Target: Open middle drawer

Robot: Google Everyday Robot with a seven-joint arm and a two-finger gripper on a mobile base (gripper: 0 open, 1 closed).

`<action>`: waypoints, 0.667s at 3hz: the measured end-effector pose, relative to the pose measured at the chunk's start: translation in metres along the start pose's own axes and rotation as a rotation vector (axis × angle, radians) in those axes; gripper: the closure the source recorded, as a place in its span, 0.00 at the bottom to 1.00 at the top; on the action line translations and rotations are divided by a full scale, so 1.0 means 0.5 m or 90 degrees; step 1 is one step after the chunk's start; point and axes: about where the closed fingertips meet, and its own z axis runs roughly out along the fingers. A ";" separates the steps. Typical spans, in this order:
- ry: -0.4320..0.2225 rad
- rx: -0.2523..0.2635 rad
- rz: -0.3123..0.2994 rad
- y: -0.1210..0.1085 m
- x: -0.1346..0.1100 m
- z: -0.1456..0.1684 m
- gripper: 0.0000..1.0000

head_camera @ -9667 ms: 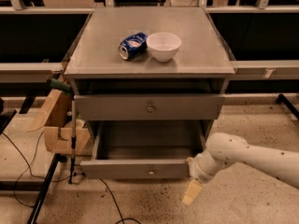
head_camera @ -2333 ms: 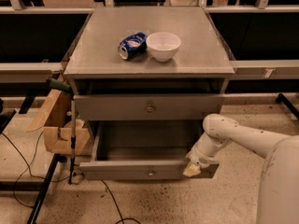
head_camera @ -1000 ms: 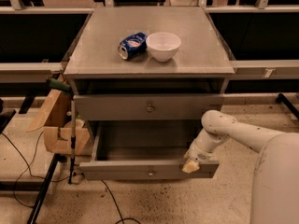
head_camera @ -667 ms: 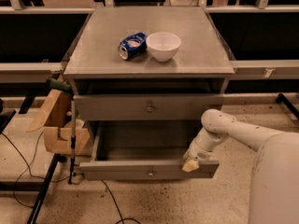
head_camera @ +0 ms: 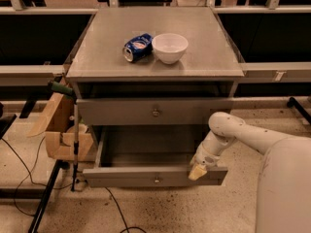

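The middle drawer [head_camera: 121, 111] is a grey metal front with a small round knob [head_camera: 155, 112] at its centre, and it sits flush in the cabinet. Below it the bottom drawer [head_camera: 121, 176] is pulled out, showing its grey tray. My gripper [head_camera: 198, 171], with a tan tip on a white arm [head_camera: 228, 132], rests at the top edge of the bottom drawer's front, near its right end. It is below and to the right of the middle drawer's knob.
A crushed blue can [head_camera: 137, 47] and a white bowl [head_camera: 170, 47] stand on the cabinet top [head_camera: 204, 57]. A cardboard box [head_camera: 60, 130] and a green-handled tool [head_camera: 60, 88] stand at the cabinet's left. Black cables [head_camera: 19, 159] cross the floor at the left.
My gripper moved from the bottom drawer's right corner to the top edge of that drawer's front. Over the last second it has barely moved. Both drawers stand as before.
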 end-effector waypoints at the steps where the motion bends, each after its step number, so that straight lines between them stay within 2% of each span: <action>1: 0.000 -0.001 0.000 -0.002 -0.001 0.000 0.03; 2: -0.009 -0.019 0.003 0.077 0.028 0.039 0.00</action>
